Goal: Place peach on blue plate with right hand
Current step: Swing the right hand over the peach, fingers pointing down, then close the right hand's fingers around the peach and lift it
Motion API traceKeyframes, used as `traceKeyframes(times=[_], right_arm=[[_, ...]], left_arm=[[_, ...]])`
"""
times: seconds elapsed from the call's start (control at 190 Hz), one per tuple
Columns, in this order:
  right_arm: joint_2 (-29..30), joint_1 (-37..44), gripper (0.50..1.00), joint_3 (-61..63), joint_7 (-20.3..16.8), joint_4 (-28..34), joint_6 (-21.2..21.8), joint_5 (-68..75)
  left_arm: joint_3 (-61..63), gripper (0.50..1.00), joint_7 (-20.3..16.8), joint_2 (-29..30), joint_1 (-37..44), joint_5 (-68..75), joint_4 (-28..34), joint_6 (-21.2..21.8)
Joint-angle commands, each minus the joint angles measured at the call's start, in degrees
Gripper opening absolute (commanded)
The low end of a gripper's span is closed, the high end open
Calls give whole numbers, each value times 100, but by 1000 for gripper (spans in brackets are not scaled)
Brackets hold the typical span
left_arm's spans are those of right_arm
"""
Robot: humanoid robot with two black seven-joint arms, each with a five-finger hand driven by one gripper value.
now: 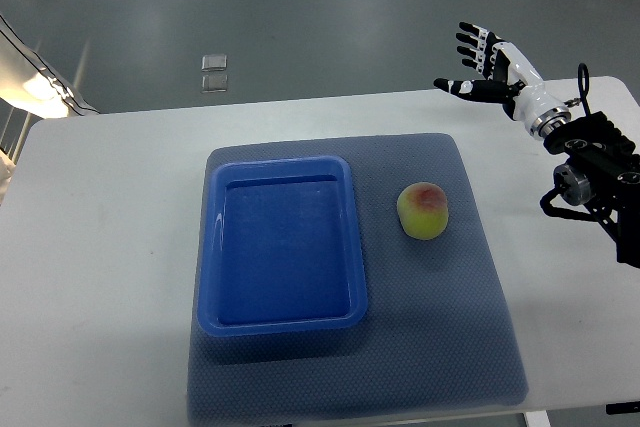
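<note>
A yellow-green peach (423, 211) with a red blush lies on the grey mat, just right of the blue plate (283, 322). The plate is a rectangular blue tray with nothing in it. My right hand (479, 64) hovers at the upper right, over the table's far edge, well above and right of the peach. Its fingers are spread and hold nothing. The black forearm runs down to the right edge of the picture. The left arm does not show.
A grey textured mat (455, 347) covers the middle of the white table (100, 247) and carries the tray and the peach. Grey floor lies beyond the table's far edge.
</note>
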Motion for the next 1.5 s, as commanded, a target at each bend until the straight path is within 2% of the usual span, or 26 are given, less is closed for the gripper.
traceKeyframes(times=[0.0,0.331,0.468,0.521,0.526,0.536,0.589,0.642,0.647,0.663,0.931,1.247,1.494], right_arm=[[-167,218,930,-339,-10,149,120,-459],[-949,1035,928,-1481,-1,939,796,-2980],[-1292,1440,928,-1622,43,1440,1183,-4141],[-1292,1440,928,-1622,43,1441,1183,-4141],[-1431,1588,928,-1622,43,1623,1409,-4472],[-1459,1616,928,-1622,43,1660,1464,-4536],[-1547,1748,928,-1648,51,1862,1692,-4809],[-1547,1748,928,-1648,51,1862,1693,-4809],[-1599,1817,928,-1735,51,2080,1867,-5036],[-1626,1836,928,-1806,51,2178,1904,-5143],[-1635,1862,928,-2334,16,2899,1877,-6391],[-1547,1730,926,-2378,-10,2908,1842,-6523],[-1485,1387,926,-2395,-19,2838,1587,-6558]], left_arm=[[0,1000,-1,0,-2,0,0,0],[0,1000,-1,0,-2,0,0,0],[0,1000,-1,0,-2,0,0,0],[0,1000,-1,0,-2,0,0,0],[0,1000,-1,0,-2,0,0,0],[0,1000,-1,0,-2,0,0,0],[0,1000,-1,0,-2,0,0,0],[0,1000,-1,0,-2,0,0,0],[0,1000,-1,0,-2,0,0,0],[0,1000,-1,0,-2,0,0,0],[9,1000,-1,0,-2,0,0,0],[9,1000,-1,0,-2,0,0,0],[9,1000,-1,0,-2,0,0,0]])
